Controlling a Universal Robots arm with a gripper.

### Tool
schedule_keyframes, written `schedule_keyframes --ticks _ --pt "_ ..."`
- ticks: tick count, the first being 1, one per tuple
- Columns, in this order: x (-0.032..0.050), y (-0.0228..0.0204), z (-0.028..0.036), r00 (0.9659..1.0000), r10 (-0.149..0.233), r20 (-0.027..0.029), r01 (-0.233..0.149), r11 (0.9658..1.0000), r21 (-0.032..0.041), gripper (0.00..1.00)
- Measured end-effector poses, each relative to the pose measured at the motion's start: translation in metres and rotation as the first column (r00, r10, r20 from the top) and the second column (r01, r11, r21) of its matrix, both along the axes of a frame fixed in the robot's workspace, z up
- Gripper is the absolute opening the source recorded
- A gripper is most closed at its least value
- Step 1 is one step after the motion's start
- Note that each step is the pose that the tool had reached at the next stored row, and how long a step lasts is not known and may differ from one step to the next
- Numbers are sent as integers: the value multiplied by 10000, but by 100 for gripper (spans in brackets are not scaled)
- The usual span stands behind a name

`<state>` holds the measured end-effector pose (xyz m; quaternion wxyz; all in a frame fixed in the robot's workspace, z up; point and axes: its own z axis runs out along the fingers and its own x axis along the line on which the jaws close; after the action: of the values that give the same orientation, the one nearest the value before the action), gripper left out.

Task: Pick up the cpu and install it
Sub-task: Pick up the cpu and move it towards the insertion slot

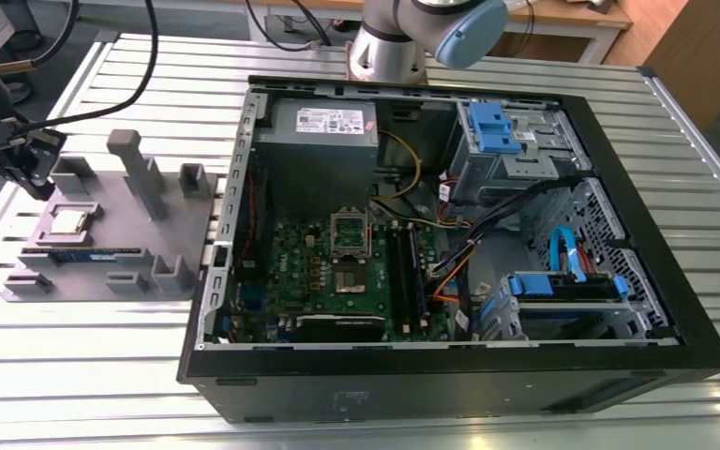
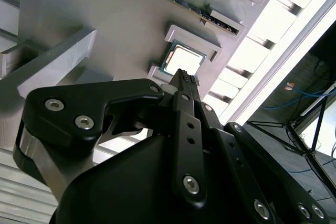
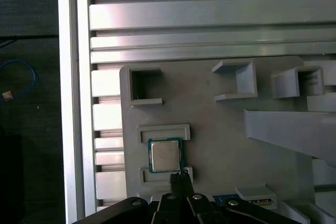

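The cpu [image 1: 70,221] is a small square chip with a silvery top. It lies flat in a shallow pocket of the grey fixture plate [image 1: 116,211], at the exterior view's left, outside the computer case. Both wrist views look down on the cpu [image 3: 165,156] [image 2: 184,60]. My gripper [image 3: 180,177] [image 2: 184,75] hovers above the plate beside one edge of the chip, its two black fingertips pressed together with nothing between them. In the exterior view the gripper [image 1: 33,173] hangs over the plate's left edge. The metal socket frame [image 1: 349,234] stands on the green motherboard [image 1: 304,281] inside the case.
A blue-green memory stick [image 1: 85,253] lies in the plate beside the cpu. Tall grey posts [image 1: 135,173] rise from the plate. The open black computer case [image 1: 660,234] holds cables, drive bays and a power supply [image 1: 322,122]. Everything rests on a slatted aluminium table [image 1: 72,347].
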<state>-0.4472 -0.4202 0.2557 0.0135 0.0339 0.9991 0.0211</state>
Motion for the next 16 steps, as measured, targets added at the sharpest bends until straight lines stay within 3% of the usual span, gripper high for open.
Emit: schedule_keyframes --ticks 16 --pt "0 0 -49 10000 0 0 0 10000 0 11"
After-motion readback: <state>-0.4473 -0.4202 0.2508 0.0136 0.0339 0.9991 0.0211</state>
